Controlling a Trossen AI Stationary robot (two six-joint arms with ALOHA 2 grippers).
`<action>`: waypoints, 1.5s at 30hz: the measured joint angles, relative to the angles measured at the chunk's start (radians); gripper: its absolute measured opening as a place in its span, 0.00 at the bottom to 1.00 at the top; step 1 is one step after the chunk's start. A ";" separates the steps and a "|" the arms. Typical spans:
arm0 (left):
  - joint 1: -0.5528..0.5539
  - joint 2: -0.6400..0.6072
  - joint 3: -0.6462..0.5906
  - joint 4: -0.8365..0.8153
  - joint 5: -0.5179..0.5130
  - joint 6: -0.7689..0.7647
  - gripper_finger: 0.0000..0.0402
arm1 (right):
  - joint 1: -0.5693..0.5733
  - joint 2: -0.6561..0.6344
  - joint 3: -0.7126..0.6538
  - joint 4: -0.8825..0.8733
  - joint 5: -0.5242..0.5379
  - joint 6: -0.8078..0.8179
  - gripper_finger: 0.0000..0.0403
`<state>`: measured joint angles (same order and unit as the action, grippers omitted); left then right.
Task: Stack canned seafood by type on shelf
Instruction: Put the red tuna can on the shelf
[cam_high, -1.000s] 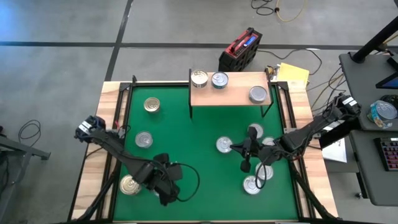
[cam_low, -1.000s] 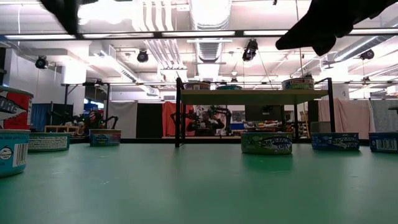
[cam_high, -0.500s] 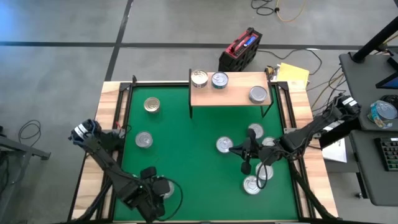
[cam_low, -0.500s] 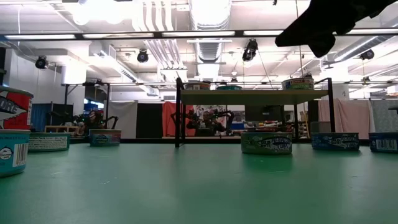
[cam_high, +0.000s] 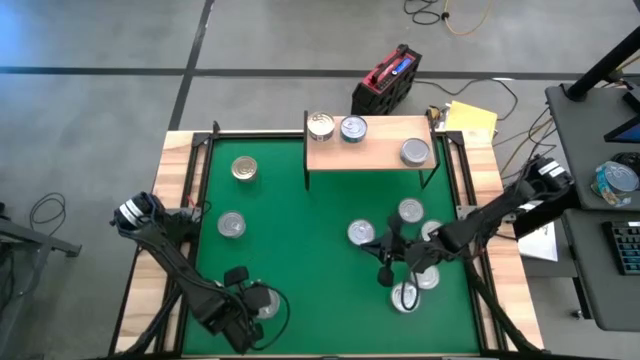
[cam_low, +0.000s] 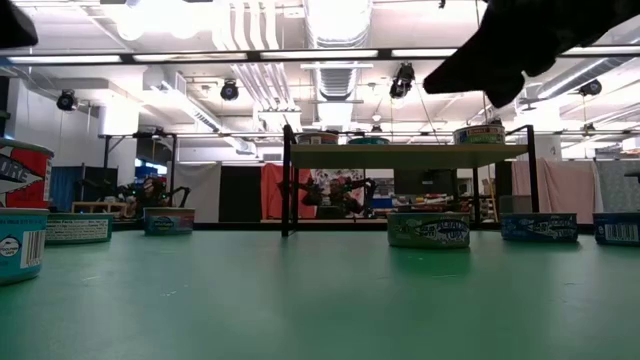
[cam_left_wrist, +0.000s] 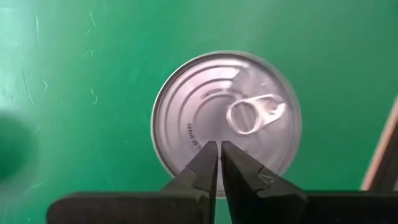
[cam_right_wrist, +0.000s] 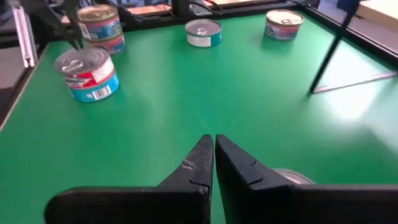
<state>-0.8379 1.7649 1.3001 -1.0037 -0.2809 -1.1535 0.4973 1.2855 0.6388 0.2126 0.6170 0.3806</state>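
In the last second the left gripper has drawn back toward the mat's near corner and brought its fingers together, empty, above a silver-topped can, so no grasp is made yet. The right gripper, fingers likewise together, has slid nearer the cans well in front of the shelf. The shelf holds three tins with open board between them.

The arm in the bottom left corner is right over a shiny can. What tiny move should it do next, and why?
Probably open up first. The left gripper hangs shut above the silver-topped can near the front-left corner of the green mat, its closed tips over the lid and gripping nothing. Shut fingers cannot go around the can, so I would spread them, then lower.
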 joint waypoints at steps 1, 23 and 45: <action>0.000 0.000 -0.013 0.009 0.002 0.000 0.00 | 0.000 0.015 0.000 0.020 -0.004 -0.010 0.02; 0.075 0.002 -0.077 0.099 -0.235 0.067 0.00 | -0.083 0.288 0.067 0.346 -0.234 -0.084 0.02; 0.005 0.002 -0.050 0.147 -0.101 0.119 0.00 | -0.146 0.497 0.250 0.344 -0.389 -0.120 0.02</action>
<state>-0.8326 1.7664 1.2504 -0.8569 -0.3817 -1.0344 0.3516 1.7829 0.8883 0.5562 0.2279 0.2607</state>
